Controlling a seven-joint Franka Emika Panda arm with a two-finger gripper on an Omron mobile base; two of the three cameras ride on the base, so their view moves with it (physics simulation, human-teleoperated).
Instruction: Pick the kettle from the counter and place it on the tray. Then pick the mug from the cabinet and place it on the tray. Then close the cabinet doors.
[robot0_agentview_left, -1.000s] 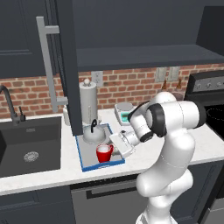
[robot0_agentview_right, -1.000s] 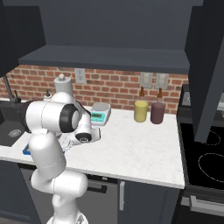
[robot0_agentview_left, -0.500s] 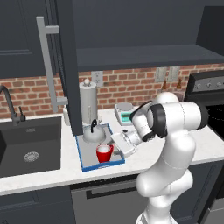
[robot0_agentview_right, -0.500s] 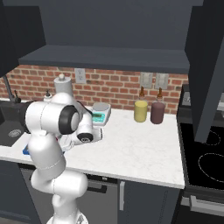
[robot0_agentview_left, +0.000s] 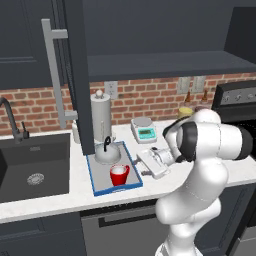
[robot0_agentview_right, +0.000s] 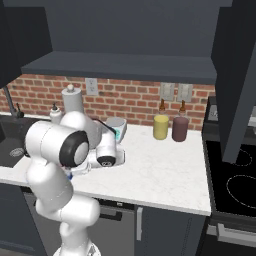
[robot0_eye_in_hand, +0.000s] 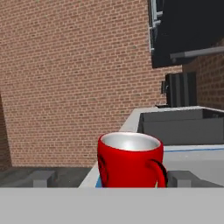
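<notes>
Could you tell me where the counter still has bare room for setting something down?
The counter is bare between the arm and the stove, in front of the yellow canister and maroon canister. It is crowded by the sink: kettle and mug share the tray.

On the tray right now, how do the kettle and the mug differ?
The kettle is silver-grey and dome-shaped; the mug is bright red and straight-sided. The kettle carries a thin black handle arching over its top, while the mug has a handle on its side. The kettle sits at the tray's back, nearer the wall; the mug sits at the front. Both stand upright on the blue-rimmed tray.
</notes>
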